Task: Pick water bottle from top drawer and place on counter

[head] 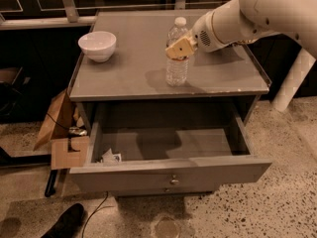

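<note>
— Since item one is to be entered, where is it found?

— Item 1: water bottle (177, 69). Logged upright on the counter (129, 71), near the front edge and right of centre, with its base seemingly set down on the surface. It is well apart from the bowl (97, 44) at the back left. Nothing of it is in the top drawer (168, 170), which is pulled out below; only a pale scrap (111, 156) is noted in its front left corner.

— And the gripper?

— Item 2: gripper (178, 42). Recorded at the bottle's shoulder, just under the white cap (181, 21), reached in from the right. It is opening around the bottle. One tan pad (177, 49) is seen across the near side, and the other is hidden behind.

— Handling notes?

— Weight: judged light to moderate; the fill cannot be read with certainty through the clear wall. Walls: thin ribbed plastic, judged to give under a hard squeeze, so modest force is advised. Surface: smooth, likely slippery where unribbed. Fragility: low. Tipping is judged the greater risk, since the body is tall and narrow and the hold was placed high.

— Where is hold best taken?

— The ribbed mid-body or the stiffer shoulder is preferred. The placing is judged all but done; release appears to be under way.
</note>
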Motion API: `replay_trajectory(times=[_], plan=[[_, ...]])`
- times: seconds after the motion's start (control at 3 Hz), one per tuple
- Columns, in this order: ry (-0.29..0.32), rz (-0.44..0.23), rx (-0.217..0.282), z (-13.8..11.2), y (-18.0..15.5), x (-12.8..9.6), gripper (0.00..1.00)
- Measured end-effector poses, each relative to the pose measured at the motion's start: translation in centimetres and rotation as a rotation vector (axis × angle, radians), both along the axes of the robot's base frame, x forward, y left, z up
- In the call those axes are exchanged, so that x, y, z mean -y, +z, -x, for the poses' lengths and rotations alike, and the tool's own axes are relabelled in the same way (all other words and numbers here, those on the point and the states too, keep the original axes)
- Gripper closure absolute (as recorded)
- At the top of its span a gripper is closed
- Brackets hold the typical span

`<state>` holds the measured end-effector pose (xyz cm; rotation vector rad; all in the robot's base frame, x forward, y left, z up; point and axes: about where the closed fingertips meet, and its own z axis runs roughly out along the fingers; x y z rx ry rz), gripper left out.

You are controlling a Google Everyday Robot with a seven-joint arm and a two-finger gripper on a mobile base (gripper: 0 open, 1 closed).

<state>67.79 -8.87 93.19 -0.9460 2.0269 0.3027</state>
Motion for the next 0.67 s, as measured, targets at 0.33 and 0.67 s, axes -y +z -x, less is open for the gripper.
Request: replay_trajectory(times=[0.33,0.67], plan=[[0.000,0.000,0.000,0.00,0.00,0.00,0.04],[0.000,0.000,0.000,0.00,0.00,0.00,0.00]])
